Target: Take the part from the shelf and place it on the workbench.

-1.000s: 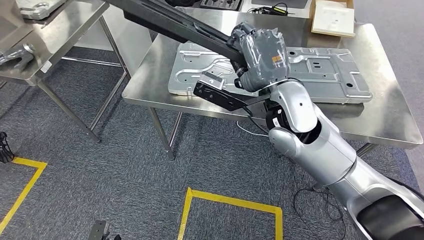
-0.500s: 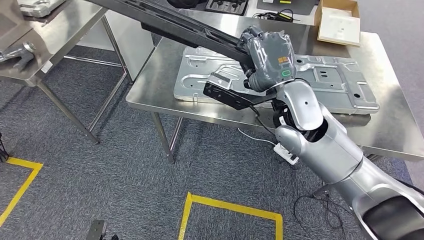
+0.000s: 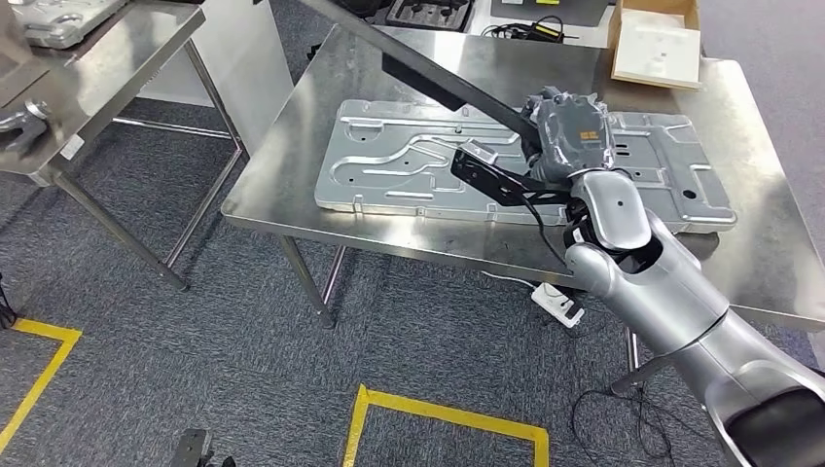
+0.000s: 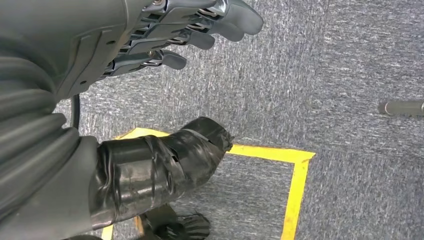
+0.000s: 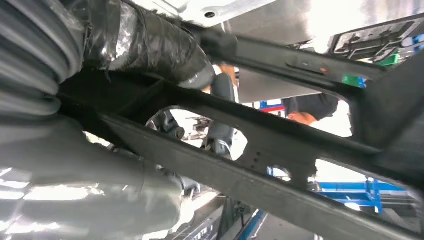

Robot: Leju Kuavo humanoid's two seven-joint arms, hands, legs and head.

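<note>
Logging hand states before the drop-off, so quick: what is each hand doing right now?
Left hand: open, holding nothing, hanging over the carpet.
Right hand: holding the long black part above the workbench.

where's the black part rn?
In the head view, the black part is held by the right hand, above the workbench and the grey stamped panel lying on it.

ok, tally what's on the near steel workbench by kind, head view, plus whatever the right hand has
Large stamped grey metal panels: 1
Open cardboard boxes: 1
Long black frame parts, held over the bench by the right hand: 1
Total: 3
</note>
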